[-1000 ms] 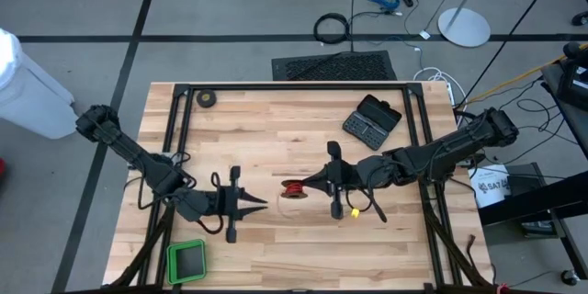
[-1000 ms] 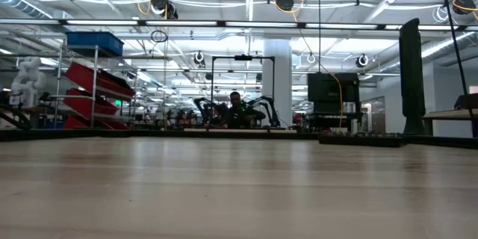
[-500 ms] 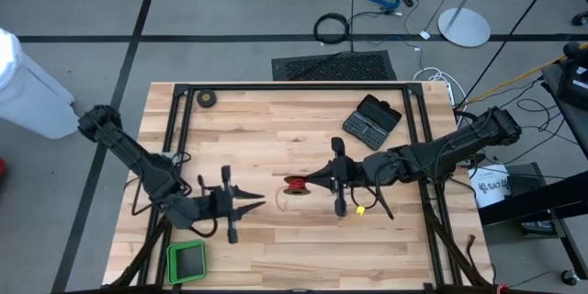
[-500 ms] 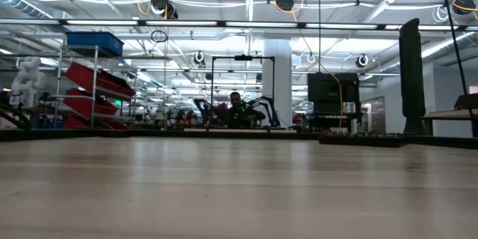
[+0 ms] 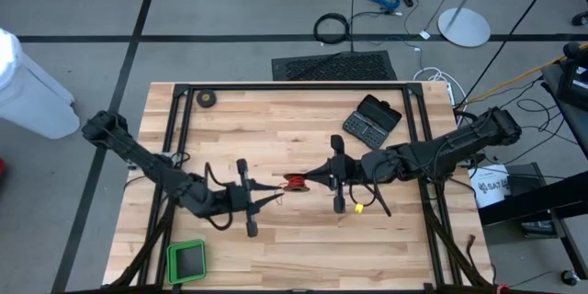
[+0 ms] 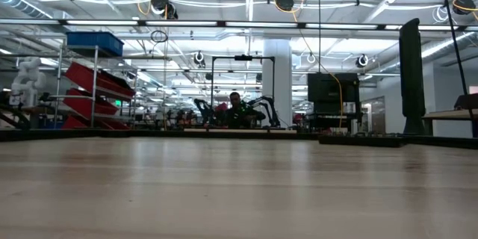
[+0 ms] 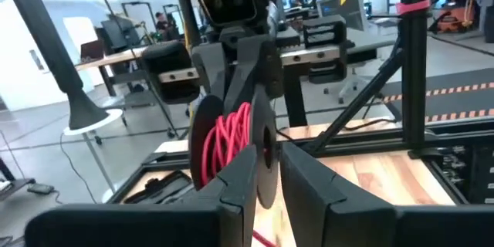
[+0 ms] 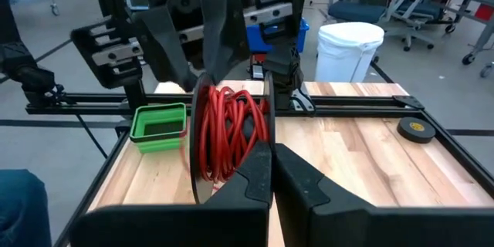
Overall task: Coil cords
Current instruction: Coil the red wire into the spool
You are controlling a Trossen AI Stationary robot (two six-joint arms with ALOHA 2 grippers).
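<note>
Reel (image 5: 295, 183) of red wire (image 8: 225, 135) sits mid-table, pinched at one rim by the right gripper (image 5: 323, 175), its fingers pressed together. The left gripper (image 5: 272, 195) meets it from the other side, fingers a little apart, maybe around the loose wire end, though that is hard to see. To wind well, hold the reel steady and lay each turn snug. One reel, one wire. Farther off: one green tray (image 5: 186, 261), one tape roll (image 5: 208, 99), one black case (image 5: 372, 118)
</note>
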